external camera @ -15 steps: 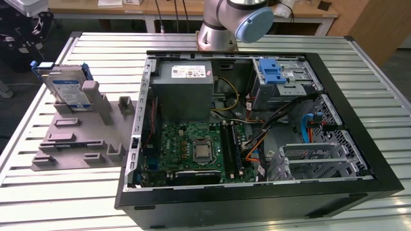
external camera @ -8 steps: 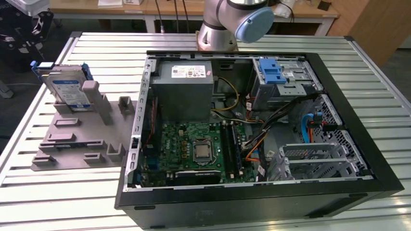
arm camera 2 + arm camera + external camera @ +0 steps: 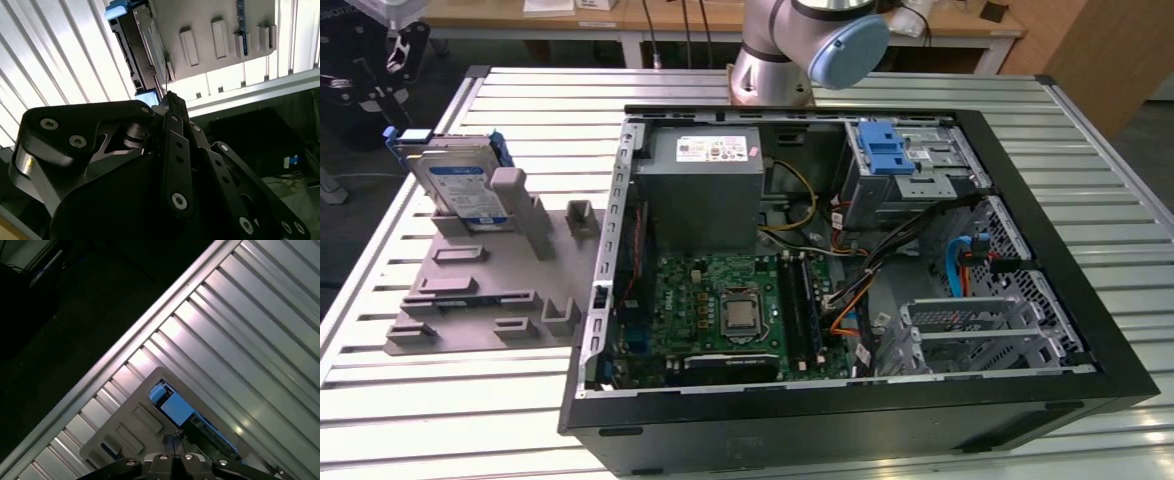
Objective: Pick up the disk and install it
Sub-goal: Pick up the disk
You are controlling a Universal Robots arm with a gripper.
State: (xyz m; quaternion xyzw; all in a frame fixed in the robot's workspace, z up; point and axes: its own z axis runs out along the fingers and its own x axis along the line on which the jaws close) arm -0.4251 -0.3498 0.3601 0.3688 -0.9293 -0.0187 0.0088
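Observation:
The disk [image 3: 458, 187] stands on edge in a grey holder [image 3: 480, 290] on the table, at the exterior view's left of the open computer case [image 3: 854, 400]. Its white-and-blue label faces the exterior camera and blue rails run along its edges. My gripper [image 3: 383, 98] hangs above and just beyond the disk, near the table's far corner, apart from it. In both wrist views the disk [image 3: 141, 47] [image 3: 176, 409] lies below the black fingers, which meet at their tips [image 3: 170, 98] [image 3: 173, 438] with nothing between them.
Inside the case a metal drive cage with a blue latch [image 3: 894, 152] sits at the far right, beside a grey power-supply box [image 3: 703, 190]. A green motherboard [image 3: 727, 305] and loose cables [image 3: 854, 255] fill the middle. The ribbed table's edge [image 3: 125, 347] drops off close to the holder.

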